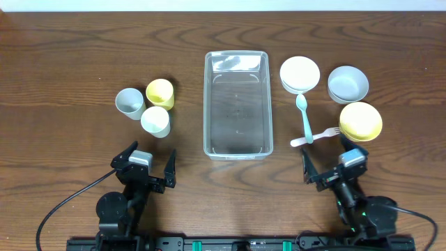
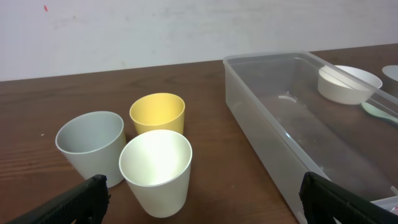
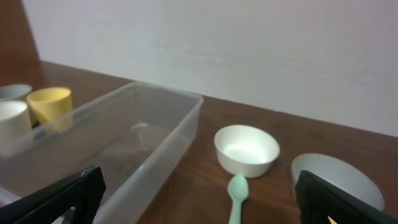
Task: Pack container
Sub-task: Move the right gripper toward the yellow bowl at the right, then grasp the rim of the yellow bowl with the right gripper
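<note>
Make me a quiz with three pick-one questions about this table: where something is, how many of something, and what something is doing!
1. Where do the grey cup, yellow cup and white cup stand?
A. left of the clear container
B. inside it
C. right of it

2. How many bowls are on the table?
A. two
B. three
C. five

3. How do the left gripper's jaws stand?
A. shut tight
B. gripping a cup
C. open, holding nothing

Answers:
1 A, the cups cluster on the wood left of the container.
2 B, a white bowl, grey bowl and yellow bowl sit to its right.
3 C, the jaws are spread wide with only table between them.
</note>
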Controlling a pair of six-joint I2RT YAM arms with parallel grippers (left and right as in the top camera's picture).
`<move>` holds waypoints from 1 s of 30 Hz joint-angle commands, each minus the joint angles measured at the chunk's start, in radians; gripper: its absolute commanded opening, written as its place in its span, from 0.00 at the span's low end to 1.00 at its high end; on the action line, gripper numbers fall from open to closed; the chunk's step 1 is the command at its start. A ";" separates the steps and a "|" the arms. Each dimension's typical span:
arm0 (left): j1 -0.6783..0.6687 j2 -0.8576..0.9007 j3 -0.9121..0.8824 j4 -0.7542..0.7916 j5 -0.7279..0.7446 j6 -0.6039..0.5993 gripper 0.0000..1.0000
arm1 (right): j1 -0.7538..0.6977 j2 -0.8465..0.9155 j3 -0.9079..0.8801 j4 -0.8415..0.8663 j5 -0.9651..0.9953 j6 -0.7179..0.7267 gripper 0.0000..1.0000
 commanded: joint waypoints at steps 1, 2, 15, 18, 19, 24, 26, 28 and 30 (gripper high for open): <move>0.005 -0.006 -0.018 -0.025 0.011 0.014 0.98 | -0.019 0.103 0.188 -0.054 0.070 0.039 0.99; 0.005 -0.006 -0.018 -0.025 0.011 0.014 0.98 | -0.025 0.156 0.247 -0.095 0.080 0.039 0.99; 0.005 -0.006 -0.018 -0.025 0.011 0.014 0.98 | -0.090 1.139 1.155 -0.862 0.042 0.034 0.99; 0.005 -0.006 -0.018 -0.025 0.011 0.014 0.98 | -0.088 1.258 1.175 -0.949 -0.045 0.020 0.99; 0.005 -0.006 -0.018 -0.025 0.011 0.014 0.98 | -0.088 1.290 1.172 -0.955 -0.054 0.019 0.99; 0.005 -0.006 -0.018 -0.025 0.011 0.014 0.98 | -0.110 1.432 1.167 -0.970 0.041 0.175 0.99; 0.005 -0.006 -0.018 -0.025 0.011 0.014 0.98 | -0.146 1.464 1.167 -0.993 0.147 0.343 0.99; 0.005 -0.006 -0.018 -0.025 0.011 0.014 0.98 | -0.189 1.480 1.167 -1.031 0.254 0.502 0.99; 0.005 -0.006 -0.018 -0.025 0.011 0.014 0.98 | -0.247 1.484 1.159 -1.055 0.332 0.624 0.99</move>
